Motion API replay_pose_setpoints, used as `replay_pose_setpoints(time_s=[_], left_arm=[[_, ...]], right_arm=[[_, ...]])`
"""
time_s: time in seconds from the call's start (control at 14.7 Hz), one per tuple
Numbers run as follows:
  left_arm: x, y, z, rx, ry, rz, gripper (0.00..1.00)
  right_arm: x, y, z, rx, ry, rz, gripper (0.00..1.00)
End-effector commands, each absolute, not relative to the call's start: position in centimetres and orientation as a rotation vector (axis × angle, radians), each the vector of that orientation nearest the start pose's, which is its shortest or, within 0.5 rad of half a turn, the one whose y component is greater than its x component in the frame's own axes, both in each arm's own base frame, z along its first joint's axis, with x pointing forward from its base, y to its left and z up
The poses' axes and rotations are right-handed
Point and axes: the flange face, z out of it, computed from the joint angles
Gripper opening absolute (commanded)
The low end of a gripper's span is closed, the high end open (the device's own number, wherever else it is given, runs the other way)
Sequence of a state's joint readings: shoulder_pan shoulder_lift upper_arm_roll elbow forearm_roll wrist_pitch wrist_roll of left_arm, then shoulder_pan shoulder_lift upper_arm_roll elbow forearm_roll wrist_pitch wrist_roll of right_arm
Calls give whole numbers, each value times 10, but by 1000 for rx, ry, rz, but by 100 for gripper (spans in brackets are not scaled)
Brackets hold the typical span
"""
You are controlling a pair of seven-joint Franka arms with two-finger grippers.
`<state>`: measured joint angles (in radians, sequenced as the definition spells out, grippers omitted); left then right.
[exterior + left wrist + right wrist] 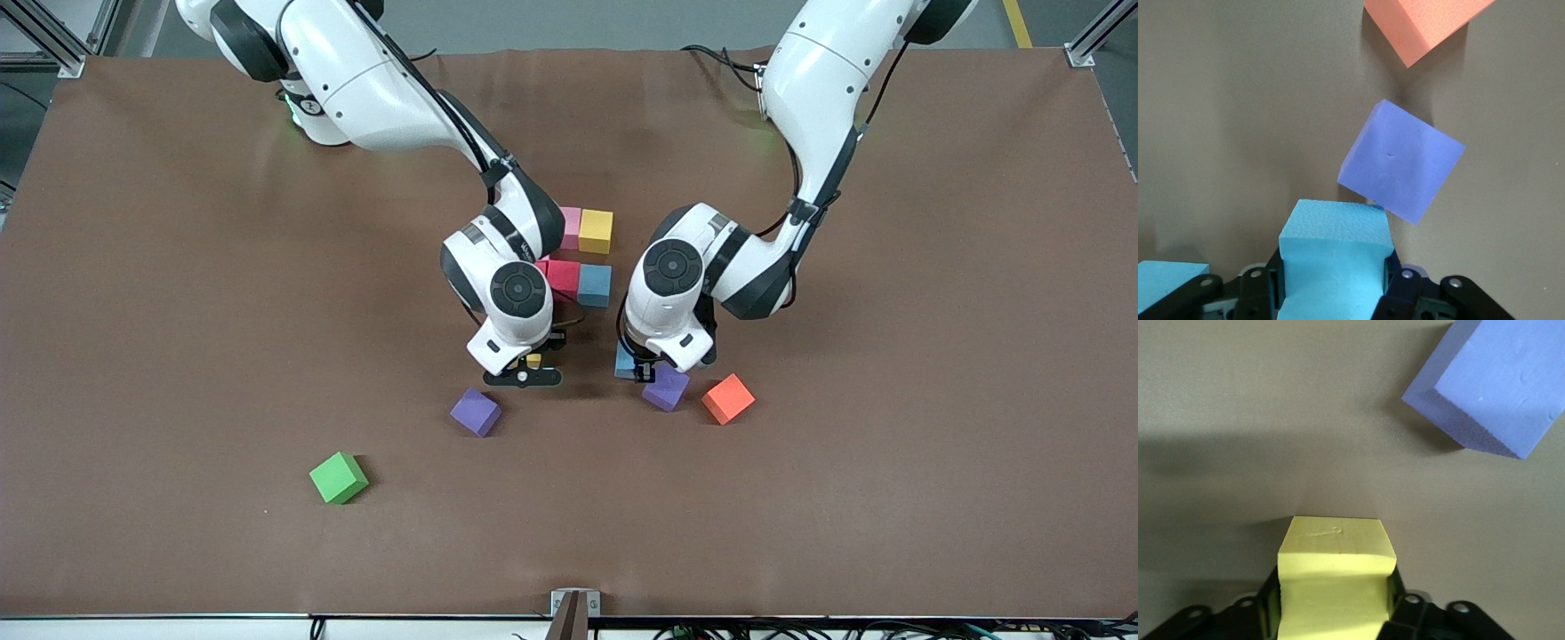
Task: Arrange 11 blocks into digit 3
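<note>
My right gripper (pixel 526 369) (pixel 1335 600) is low over the table, shut on a yellow block (pixel 533 360) (pixel 1336 577). A purple block (pixel 476 412) (pixel 1488 393) lies close by, nearer the front camera. My left gripper (pixel 642 366) (pixel 1335 280) is shut on a light blue block (pixel 626 360) (pixel 1335 257), which sits right beside a second, tilted purple block (pixel 665 388) (pixel 1401 163). Another light blue block (pixel 1168 283) shows beside the left gripper. Pink (pixel 570 228), yellow (pixel 596 231), red (pixel 563 276) and light blue (pixel 594 284) blocks are grouped between the arms; the arms hide others.
An orange cube (pixel 728 398) (pixel 1425 27) lies beside the tilted purple block, toward the left arm's end. A green cube (pixel 339 477) sits alone nearer the front camera, toward the right arm's end. The brown table (pixel 178 311) stretches wide on both sides.
</note>
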<state>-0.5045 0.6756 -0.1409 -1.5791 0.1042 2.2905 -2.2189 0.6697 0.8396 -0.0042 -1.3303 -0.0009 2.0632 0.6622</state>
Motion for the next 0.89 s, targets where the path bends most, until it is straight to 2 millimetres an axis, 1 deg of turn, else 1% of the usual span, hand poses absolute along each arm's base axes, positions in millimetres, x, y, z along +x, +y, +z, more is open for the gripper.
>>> replay_pose_setpoints(time_s=[0.0, 0.68, 0.82], left_arm=[[575, -410, 250, -2304, -2216, -14, 29], [576, -410, 249, -2298, -2222, -12, 29], [583, -418, 250, -2303, -2244, -10, 29]], right_arm=[[580, 449, 219, -3210, 1, 124, 100], [580, 446, 223, -3221, -8, 147, 100], [579, 446, 230, -3224, -7, 165, 100]])
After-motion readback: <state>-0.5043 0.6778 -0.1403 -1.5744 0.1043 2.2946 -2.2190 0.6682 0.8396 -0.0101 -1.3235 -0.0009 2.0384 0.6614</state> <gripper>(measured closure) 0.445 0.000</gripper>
